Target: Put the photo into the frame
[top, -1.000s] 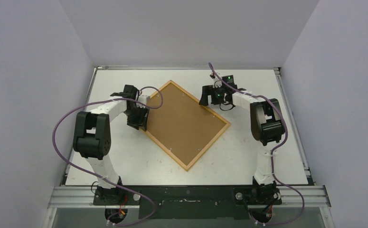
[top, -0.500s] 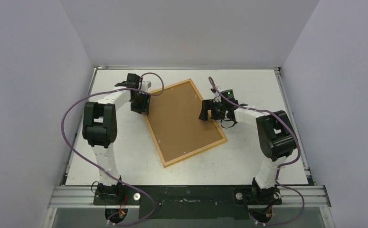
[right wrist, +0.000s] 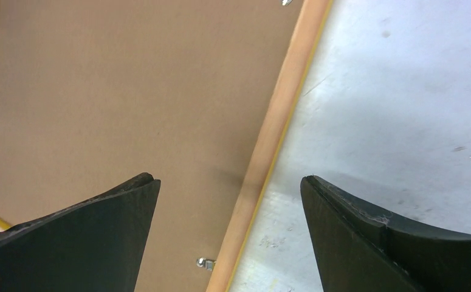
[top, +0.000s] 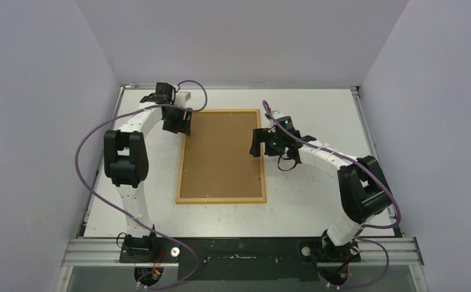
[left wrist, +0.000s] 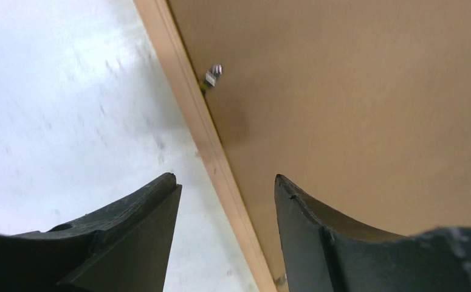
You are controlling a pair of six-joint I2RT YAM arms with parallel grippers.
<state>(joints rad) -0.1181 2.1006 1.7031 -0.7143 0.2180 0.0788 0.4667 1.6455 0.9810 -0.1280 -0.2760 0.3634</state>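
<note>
Top view
- frame [top: 220, 199] lies face down on the worktop [top: 318, 207], pale back up, sides square to the worktop edges
- brown panel [top: 223, 155] sits inside the rails and fills the opening
- left claw [top: 177, 126] is low at the far left corner of the frame; right claw [top: 257, 145] is low over the right rail, toward the far end
- photo is not in sight anywhere; it may lie under the panel, cannot tell

Left wrist
- left claw [left wrist: 225, 179] has its jaws apart, one finger over bare worktop [left wrist: 56, 109], the other over the panel [left wrist: 342, 91], the rail [left wrist: 184, 91] running between them
- nothing is held
- a small metal tab [left wrist: 211, 74] sits at the inner edge of the rail, against the panel

Right wrist
- right claw [right wrist: 230, 179] has its jaws wide apart and straddles the right rail [right wrist: 284, 91] the same way, holding nothing
- another tab [right wrist: 203, 263] shows low on this rail; a sliver of yellow shows on the far rail

Judgement
- step in hand: positioning the frame flat and square, both claws bracketing its rails with no grip on them
- with the photo unseen, this is either the set-up before opening the back or the close after loading
- if opening, the next move calls for a fine fingertip push on the small tabs to free the panel, with the other claw steadying the rail so the frame does not skid
</note>
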